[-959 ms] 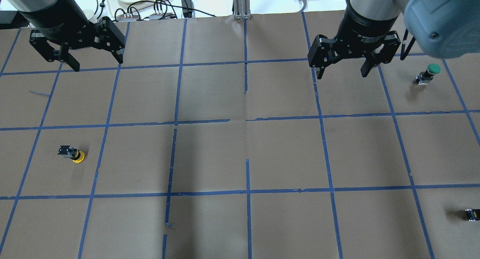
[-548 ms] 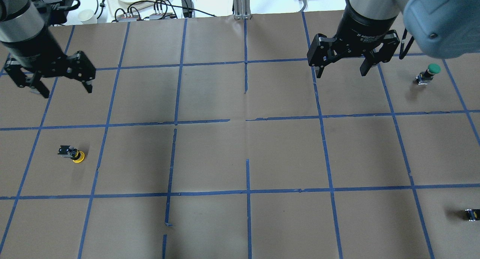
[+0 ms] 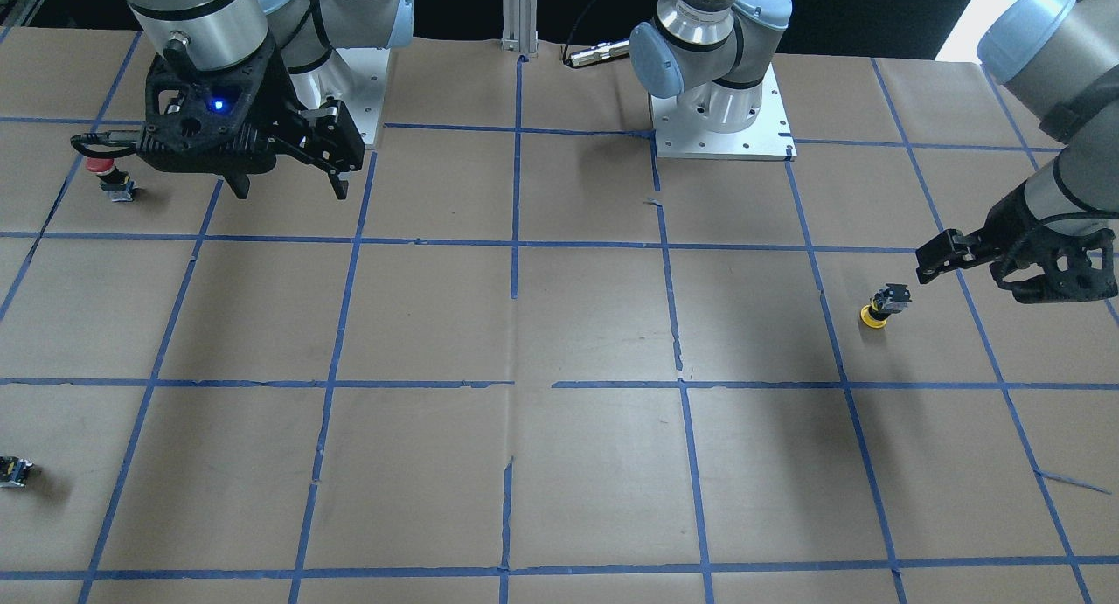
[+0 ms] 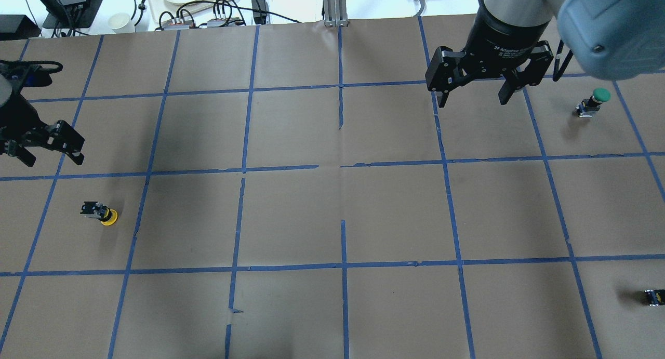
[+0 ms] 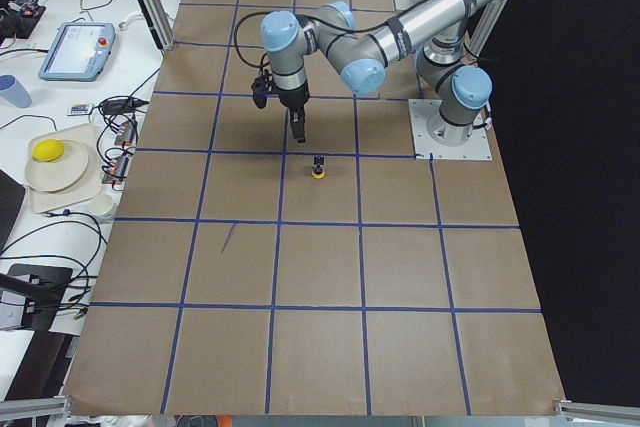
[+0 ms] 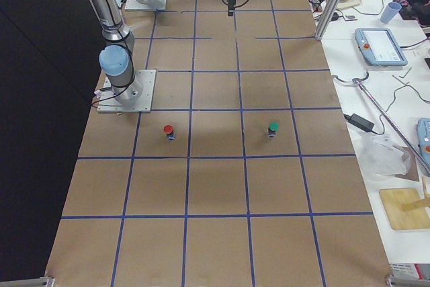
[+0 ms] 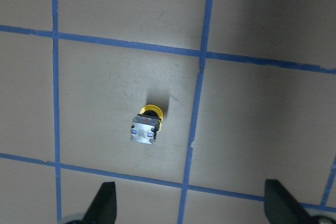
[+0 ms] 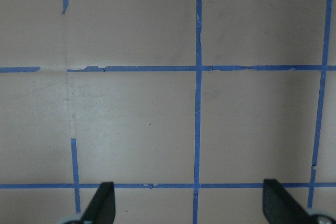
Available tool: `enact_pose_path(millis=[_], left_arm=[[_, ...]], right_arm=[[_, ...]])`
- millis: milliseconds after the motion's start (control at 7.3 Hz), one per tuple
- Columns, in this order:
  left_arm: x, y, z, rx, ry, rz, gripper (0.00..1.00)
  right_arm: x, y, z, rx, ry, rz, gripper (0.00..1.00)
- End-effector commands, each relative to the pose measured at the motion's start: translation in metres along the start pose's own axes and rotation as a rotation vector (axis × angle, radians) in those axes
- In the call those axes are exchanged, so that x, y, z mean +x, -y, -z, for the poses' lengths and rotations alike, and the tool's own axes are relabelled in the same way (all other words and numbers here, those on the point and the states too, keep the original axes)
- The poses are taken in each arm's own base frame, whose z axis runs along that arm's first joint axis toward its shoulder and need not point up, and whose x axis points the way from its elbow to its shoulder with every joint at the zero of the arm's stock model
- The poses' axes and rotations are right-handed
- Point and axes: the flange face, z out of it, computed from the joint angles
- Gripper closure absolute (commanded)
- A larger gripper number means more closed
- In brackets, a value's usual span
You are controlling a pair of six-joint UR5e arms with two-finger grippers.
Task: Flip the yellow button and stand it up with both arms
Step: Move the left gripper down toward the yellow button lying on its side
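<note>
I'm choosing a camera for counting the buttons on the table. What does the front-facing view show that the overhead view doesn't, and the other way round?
Only the front-facing view shows the red button's cap. Only the overhead view shows the green button's cap. Both show the yellow button and the black part of the button whose cap is out of view.
</note>
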Motion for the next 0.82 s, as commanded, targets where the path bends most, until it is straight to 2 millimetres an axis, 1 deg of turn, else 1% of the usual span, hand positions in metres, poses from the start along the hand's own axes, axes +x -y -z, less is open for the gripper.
enact_pose_path(millis=[0,137,411,548,685], left_arm=[[-0.024,-0.029,-0.087,0.033,0.005,-0.056,0.01],[-0.013,-0.039,-0.111,0.050,-0.049,-0.054,0.01],[-0.009,-0.039,-0.127,0.028,-0.076,-0.047,0.01],[-0.009,-0.038,-0.128,0.026,-0.076,-0.047,0.02],[-0.009,-0.037,-0.128,0.027,-0.077,-0.048,0.23]], right_arm=[[0.001,0.000,-0.001,-0.001,0.001,-0.002,0.00],[0.000,0.000,-0.001,-0.001,0.001,0.000,0.00],[0.000,0.000,0.000,0.000,0.002,0.000,0.00],[0.000,0.000,0.001,0.002,0.002,0.000,0.00],[0.000,0.000,-0.001,-0.001,0.001,0.000,0.00]])
